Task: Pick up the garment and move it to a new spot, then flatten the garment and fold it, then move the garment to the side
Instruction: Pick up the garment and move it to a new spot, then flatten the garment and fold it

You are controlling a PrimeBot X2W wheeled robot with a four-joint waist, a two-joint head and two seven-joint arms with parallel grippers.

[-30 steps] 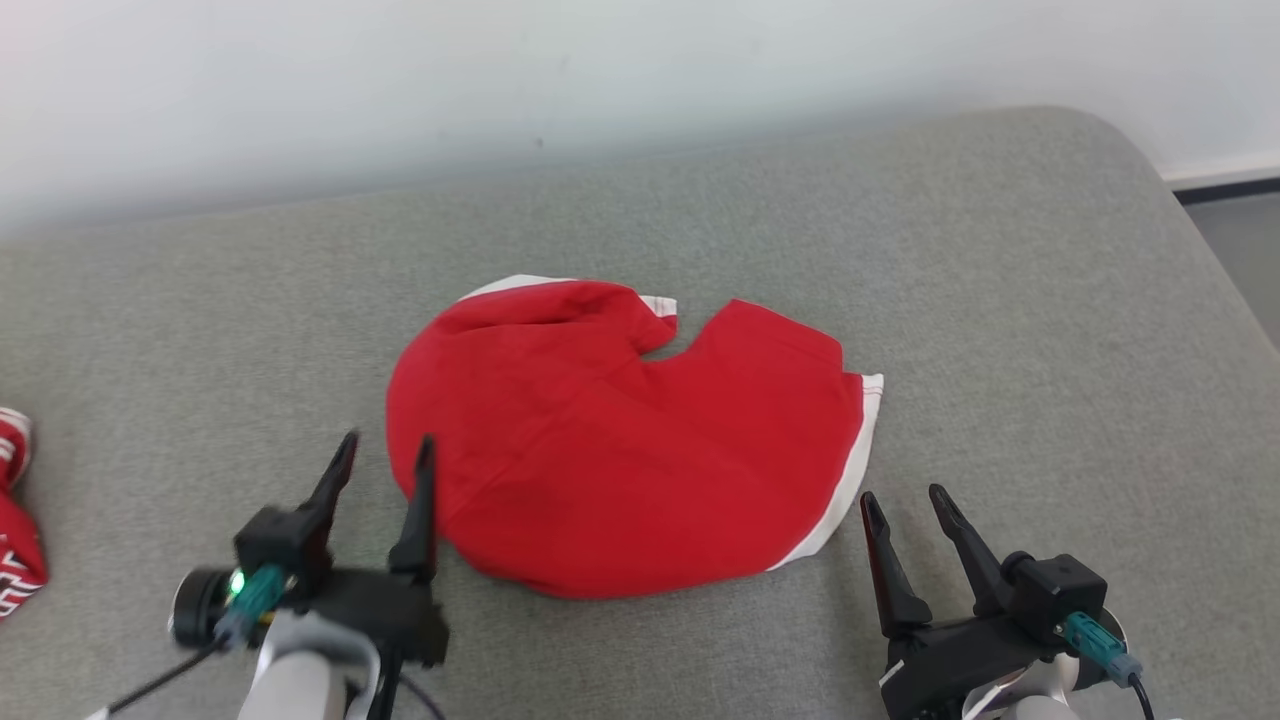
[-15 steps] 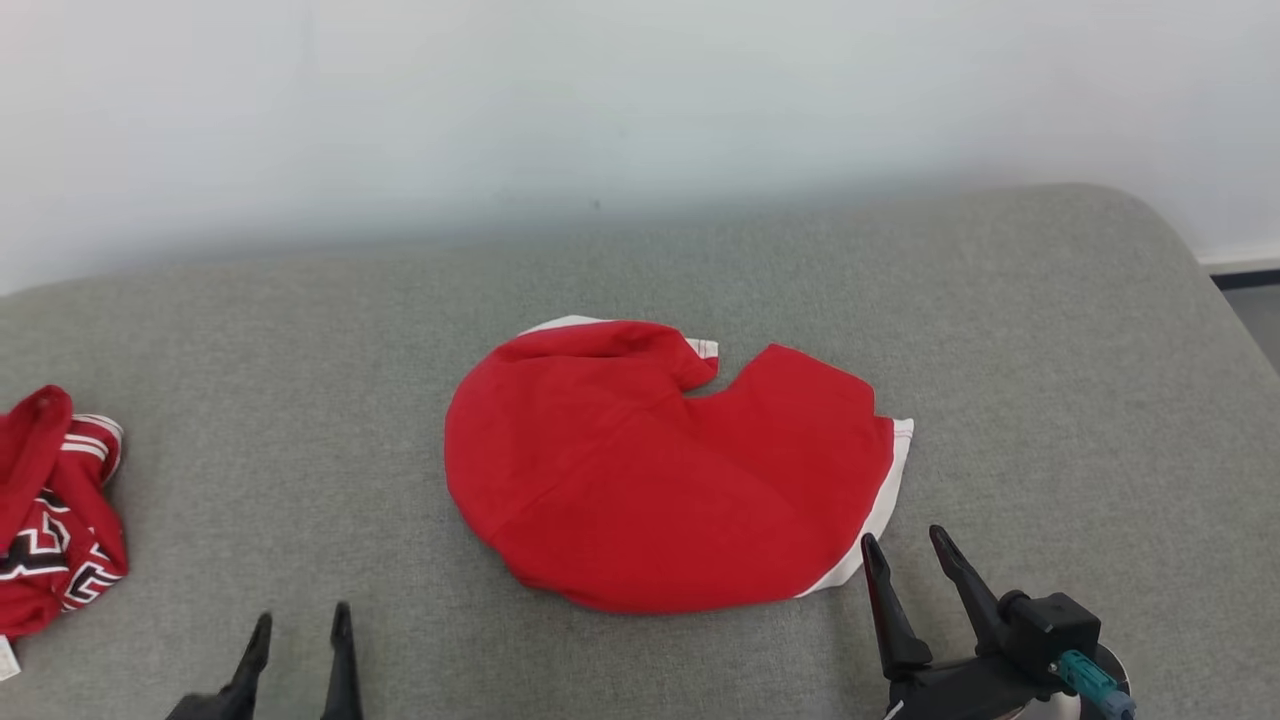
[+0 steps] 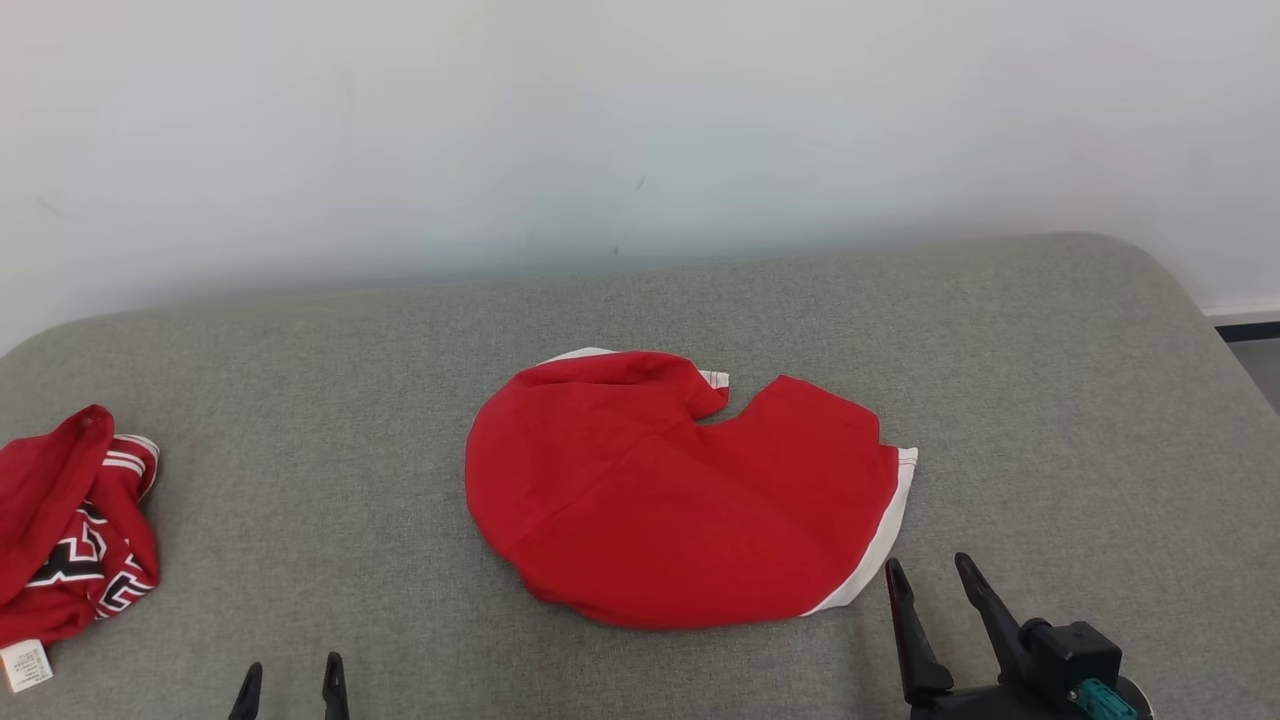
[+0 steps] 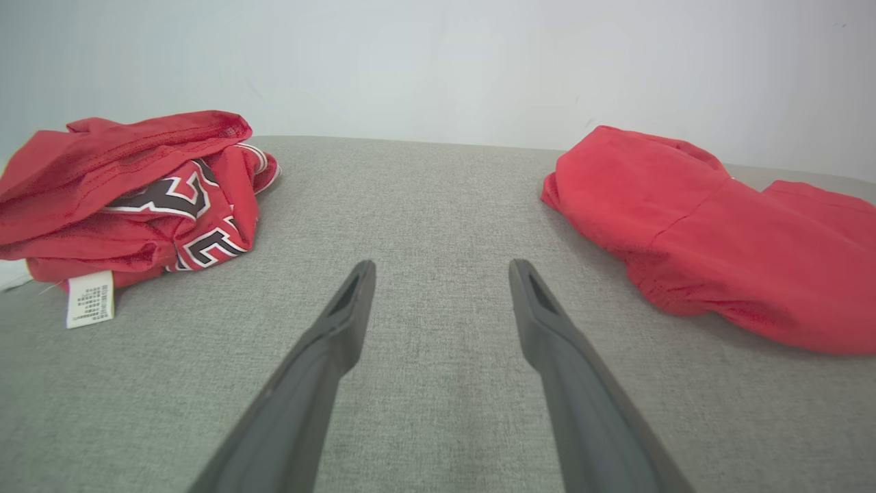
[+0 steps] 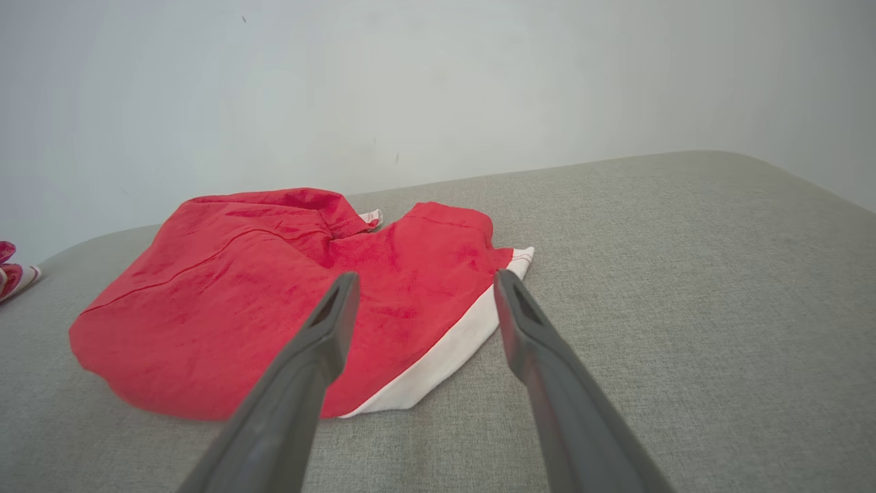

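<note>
One broad grey-covered bench (image 3: 1050, 380) takes up the lower two thirds of the head frame, and the red garment (image 3: 680, 500) lies at its centre, spread low in a rounded shape with a notch in its upper edge. It looks like thin, limp cloth: light to lift, with no stiffness, so it will likely sag and swing from wherever it is pinched, and its stacked layers may slide apart. The white band (image 3: 886, 520) along its lower right edge seems the best place to take hold, since it is a clear hem. The rounded edge at centre left would suit the other arm.

At the far left of the frame sits a second red garment (image 3: 70, 520) with black and white lettering, bunched up and well apart from the first. Its left side is cut off by the frame edge.

The right claw (image 3: 926, 562), at the lower right, is spread and holds nothing, its tips just below the white band. The left claw (image 3: 292, 663), at the lower left, is also spread and holds nothing, and is cut off by the bottom edge.

A small white label (image 3: 25, 665) hangs from the bunched garment, its print too small to read. What kind of garment the middle one is, and how many layers lie under it, I cannot tell.
</note>
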